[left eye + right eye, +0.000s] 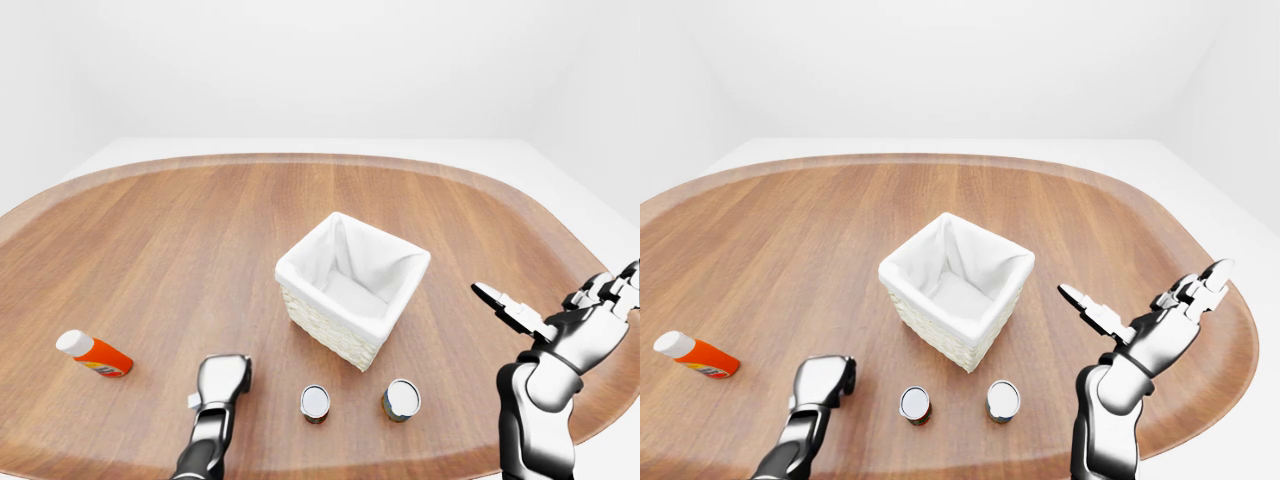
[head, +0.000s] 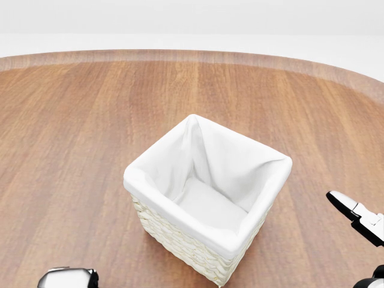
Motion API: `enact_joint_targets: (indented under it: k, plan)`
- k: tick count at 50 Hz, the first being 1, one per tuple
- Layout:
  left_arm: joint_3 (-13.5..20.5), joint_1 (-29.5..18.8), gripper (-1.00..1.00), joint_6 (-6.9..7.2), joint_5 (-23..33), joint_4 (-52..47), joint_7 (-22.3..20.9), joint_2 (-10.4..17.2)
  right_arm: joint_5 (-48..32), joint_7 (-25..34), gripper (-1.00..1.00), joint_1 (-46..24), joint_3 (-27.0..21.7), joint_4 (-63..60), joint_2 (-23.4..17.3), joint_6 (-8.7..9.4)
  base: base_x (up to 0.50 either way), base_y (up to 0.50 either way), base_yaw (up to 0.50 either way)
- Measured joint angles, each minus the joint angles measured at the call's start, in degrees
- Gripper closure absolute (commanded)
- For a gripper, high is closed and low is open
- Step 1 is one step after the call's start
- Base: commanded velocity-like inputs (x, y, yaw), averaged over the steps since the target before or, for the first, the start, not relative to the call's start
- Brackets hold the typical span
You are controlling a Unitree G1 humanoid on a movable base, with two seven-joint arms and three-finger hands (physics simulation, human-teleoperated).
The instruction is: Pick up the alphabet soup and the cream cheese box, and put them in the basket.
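Note:
The wicker basket [image 1: 300,262] with a white cloth lining stands empty in the middle of the round wooden table [image 1: 180,230]. Below it in the left-eye view stand two small cans: one with a reddish label [image 1: 315,402] and one with a darker label [image 1: 401,399]. I cannot tell which is the alphabet soup. No cream cheese box shows. My left hand [image 1: 225,374] rests low on the table, left of the cans, curled into a fist with nothing in it. My right hand [image 1: 1145,300] hovers right of the basket, fingers spread, and holds nothing.
An orange bottle with a white cap [image 1: 92,353] lies on its side near the table's left edge. The table's raised rim [image 1: 330,160] curves round the top. In the head view, the basket rim [image 2: 150,165] fills the middle.

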Motion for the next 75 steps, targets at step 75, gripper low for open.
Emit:
enact_joint_targets:
  k: [75]
  plan:
    - [10.16, 15.88, 1.0, 0.66, -1.94, -36.16, -3.01, -4.05, -0.1, 0.0, -1.0, 0.1, 0.02, -0.25, 0.04, 0.22, 0.0, 0.0, 0.0]
